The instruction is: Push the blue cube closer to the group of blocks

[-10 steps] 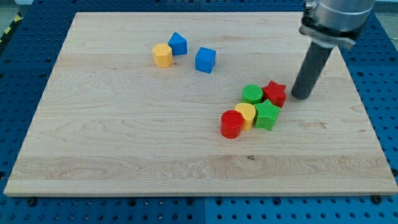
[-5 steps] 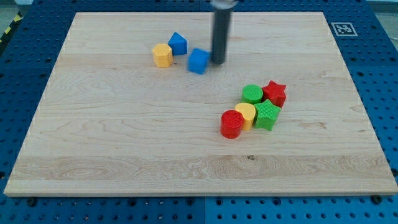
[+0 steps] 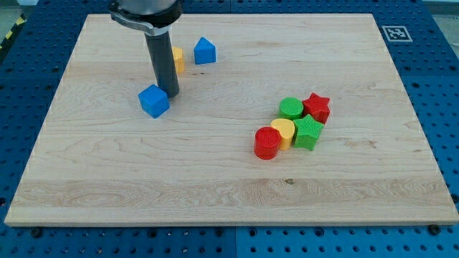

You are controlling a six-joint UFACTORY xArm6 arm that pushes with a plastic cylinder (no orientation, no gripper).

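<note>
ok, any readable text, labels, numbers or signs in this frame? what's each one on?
No words, brand names or numbers can be read anywhere in the view.
Only sign: a black-and-white square marker, a pattern and not text, on the blue table surface just outside the wooden board's top right corner.
Yellow-and-black striped tape at the view's top left edge carries no lettering.
The blocks and my tip are unmarked.

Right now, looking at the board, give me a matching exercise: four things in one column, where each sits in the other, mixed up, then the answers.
1. blue cube
2. red star
3. red cylinder
4. my tip

A. view's right end of the cluster
B. just right of the blue cube
C. view's left end of the cluster
D. left of the tip, apart from the cluster

Pairs: 1-D, 2-A, 3-C, 4-B
</note>
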